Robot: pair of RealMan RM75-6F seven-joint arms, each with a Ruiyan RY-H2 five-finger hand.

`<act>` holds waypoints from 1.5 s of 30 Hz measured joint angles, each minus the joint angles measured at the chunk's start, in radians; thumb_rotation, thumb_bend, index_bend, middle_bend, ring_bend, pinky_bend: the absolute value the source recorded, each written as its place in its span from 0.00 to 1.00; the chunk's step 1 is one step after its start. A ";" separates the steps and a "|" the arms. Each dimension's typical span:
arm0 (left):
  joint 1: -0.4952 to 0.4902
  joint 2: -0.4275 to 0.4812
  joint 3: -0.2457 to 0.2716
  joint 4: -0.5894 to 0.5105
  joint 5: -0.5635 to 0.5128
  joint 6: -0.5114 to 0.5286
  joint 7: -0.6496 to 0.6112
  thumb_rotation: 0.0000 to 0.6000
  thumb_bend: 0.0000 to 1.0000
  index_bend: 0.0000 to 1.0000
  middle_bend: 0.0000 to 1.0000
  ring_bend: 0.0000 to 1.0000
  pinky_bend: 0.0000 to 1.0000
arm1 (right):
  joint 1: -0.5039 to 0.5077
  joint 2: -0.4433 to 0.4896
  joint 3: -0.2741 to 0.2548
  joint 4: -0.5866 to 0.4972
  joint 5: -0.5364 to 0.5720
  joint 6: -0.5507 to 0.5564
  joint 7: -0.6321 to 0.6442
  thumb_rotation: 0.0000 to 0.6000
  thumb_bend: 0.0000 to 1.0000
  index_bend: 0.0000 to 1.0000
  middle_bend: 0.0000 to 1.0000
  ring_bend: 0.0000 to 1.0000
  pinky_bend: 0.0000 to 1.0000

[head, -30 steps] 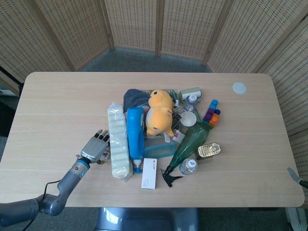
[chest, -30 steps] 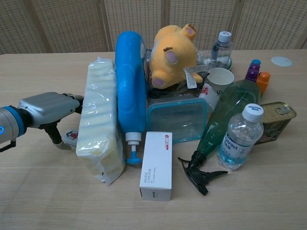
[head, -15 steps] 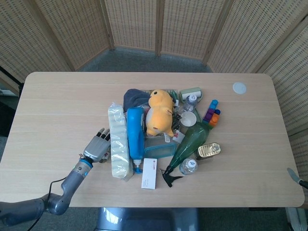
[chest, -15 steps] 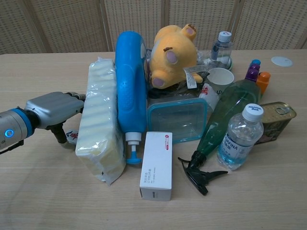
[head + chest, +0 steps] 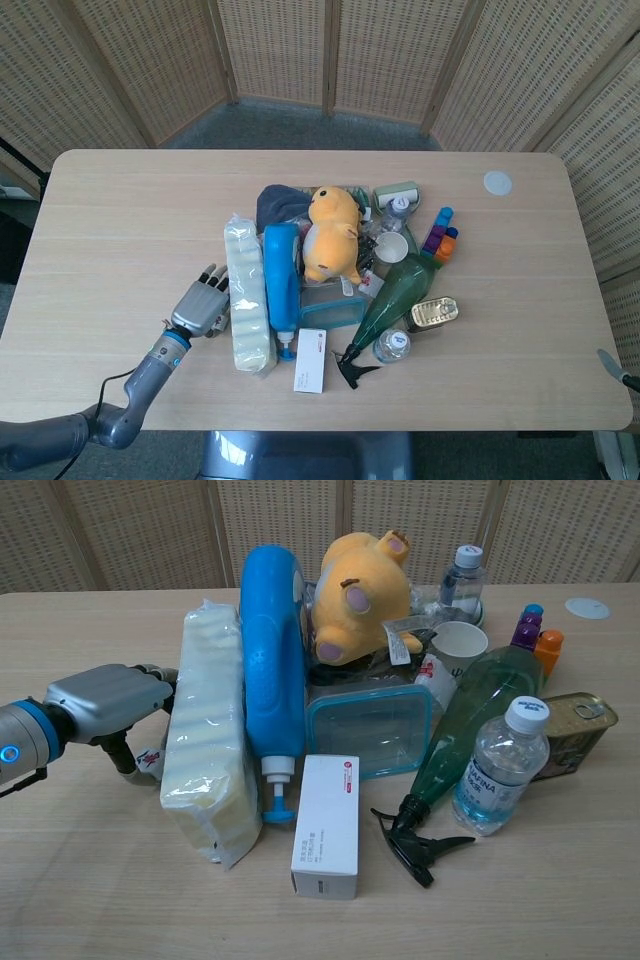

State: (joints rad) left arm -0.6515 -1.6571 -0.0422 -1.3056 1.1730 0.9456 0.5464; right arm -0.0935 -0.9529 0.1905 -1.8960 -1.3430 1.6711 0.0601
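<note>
Left hand (image 5: 105, 700) stays nearly in place, fingers spread against the long cream wrapped pack (image 5: 207, 742), gripping nothing yet.

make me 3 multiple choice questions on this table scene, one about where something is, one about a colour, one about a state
1. Where does the left hand lie?
A. beside the pale yellow pack
B. on the plush toy
C. by the tin can

2. What colour is the large bottle lying next to the pack?
A. red
B. blue
C. black

3. How is the green spray bottle placed?
A. standing upright
B. hanging off the table edge
C. lying down, nozzle toward the table's front

Answers:
1 A, its fingers reach the pack's left side in both views.
2 B, its whole body is bright blue.
3 C, its body lies slanted and the black trigger points forward.
</note>
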 measured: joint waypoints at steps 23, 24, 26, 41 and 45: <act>0.009 0.175 -0.024 -0.217 0.048 0.087 0.022 1.00 0.00 0.60 0.00 0.00 0.00 | 0.002 -0.003 -0.008 -0.005 -0.009 -0.001 -0.016 0.85 0.00 0.00 0.00 0.00 0.00; 0.008 0.192 -0.028 -0.238 0.051 0.094 0.026 1.00 0.00 0.60 0.00 0.00 0.00 | 0.002 -0.003 -0.009 -0.006 -0.012 -0.001 -0.017 0.85 0.00 0.00 0.00 0.00 0.00; 0.007 0.220 -0.036 -0.271 0.054 0.102 0.033 1.00 0.00 0.60 0.00 0.00 0.00 | 0.002 -0.004 -0.011 -0.007 -0.015 0.000 -0.020 0.85 0.00 0.00 0.00 0.00 0.00; -0.024 0.476 -0.144 -0.543 0.036 0.175 0.128 1.00 0.00 0.60 0.00 0.00 0.00 | -0.005 -0.001 -0.019 -0.017 -0.033 0.014 -0.021 0.84 0.00 0.00 0.00 0.00 0.00; -0.034 0.544 -0.174 -0.603 0.020 0.188 0.153 1.00 0.00 0.61 0.00 0.00 0.00 | -0.006 0.001 -0.020 -0.018 -0.036 0.015 -0.020 0.84 0.00 0.00 0.00 0.00 0.00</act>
State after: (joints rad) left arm -0.6858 -1.1129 -0.2158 -1.9081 1.1932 1.1341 0.6993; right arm -0.0998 -0.9520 0.1704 -1.9143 -1.3791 1.6866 0.0405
